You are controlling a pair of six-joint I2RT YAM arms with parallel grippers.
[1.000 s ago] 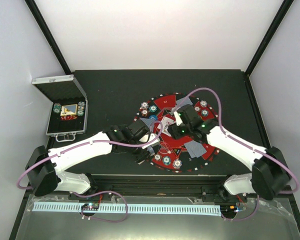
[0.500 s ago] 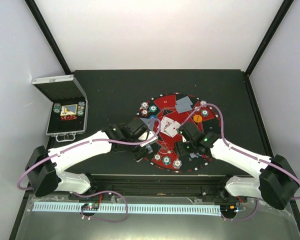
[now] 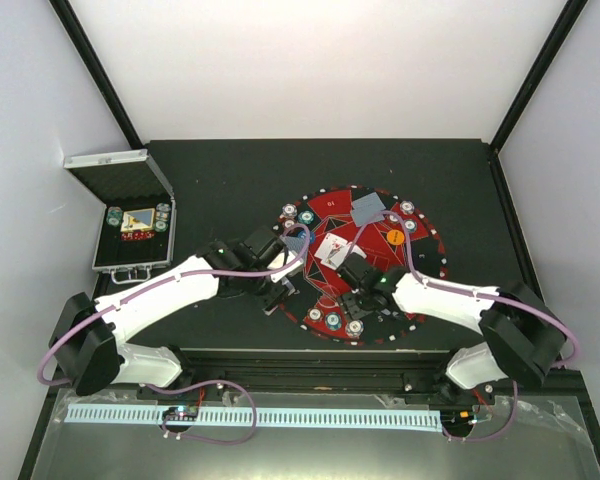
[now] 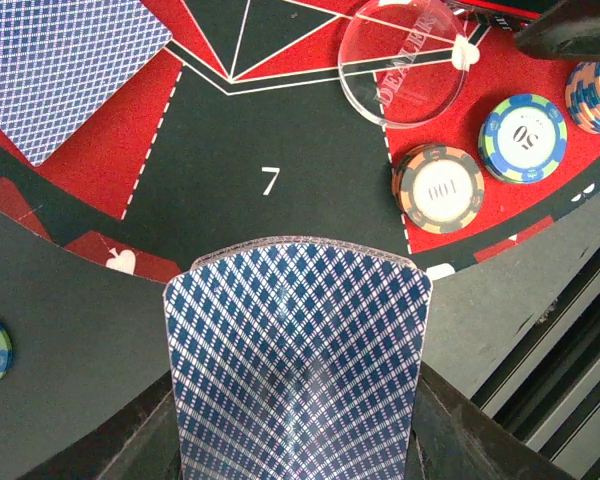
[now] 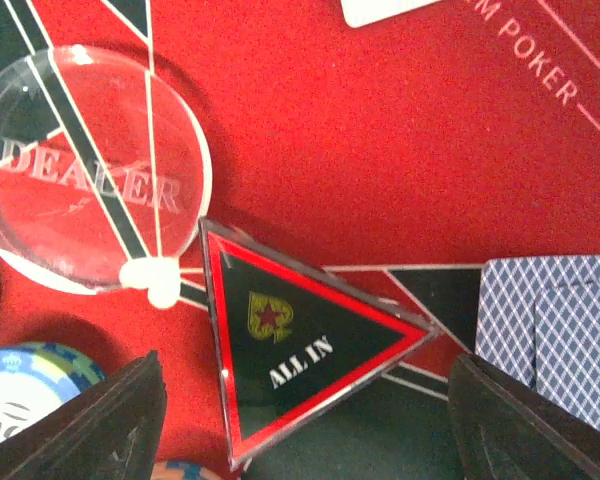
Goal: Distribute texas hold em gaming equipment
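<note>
Left claw (image 4: 298, 450) pinches a card (image 4: 295, 340) over the mat (image 4: 310, 130) marked 7; right claw (image 5: 305, 420), spread, hangs above the ALL IN triangle (image 5: 295, 345) beside the DEALER disc (image 5: 90, 170).

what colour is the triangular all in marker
The all in marker is black, red-bordered, with white lettering; clearest in the right wrist view.

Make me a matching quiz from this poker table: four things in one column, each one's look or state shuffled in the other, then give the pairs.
1. DEALER button
2. ALL IN marker
3. metal case
4. playing card, foreground of the left wrist view

A. open, left of the mat
B. held by the left gripper
C. clear, round
D. black triangle, red border

Pairs: 1-C, 2-D, 3-A, 4-B.
</note>
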